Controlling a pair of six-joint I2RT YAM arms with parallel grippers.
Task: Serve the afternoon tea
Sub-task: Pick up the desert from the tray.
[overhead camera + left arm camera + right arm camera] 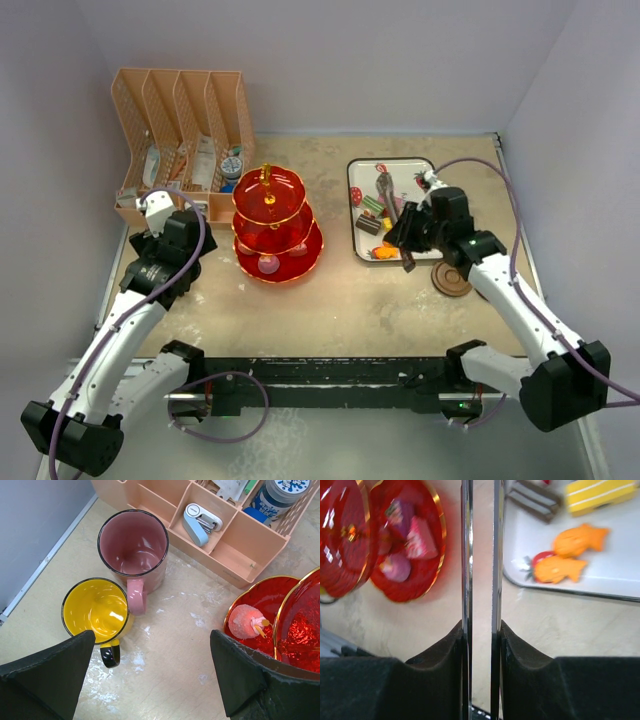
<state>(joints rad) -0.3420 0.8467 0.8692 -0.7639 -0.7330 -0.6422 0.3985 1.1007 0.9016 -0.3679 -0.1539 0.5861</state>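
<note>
The red three-tier stand with gold rims stands left of centre, and pink sweets lie on its lowest tier. A pink mug and a yellow mug stand upright side by side on the table, to the left of the stand. My left gripper hovers open above the bare table between the yellow mug and the stand, holding nothing. My right gripper is shut on metal tongs, whose two blades are squeezed close together. The blades run forward over the tray, and their tips are in view from above.
A white tray at the right holds orange fish-shaped toy cakes, a yellow cake and a brown one. A peach desk organiser stands at the back left. A brown round coaster lies near the right arm.
</note>
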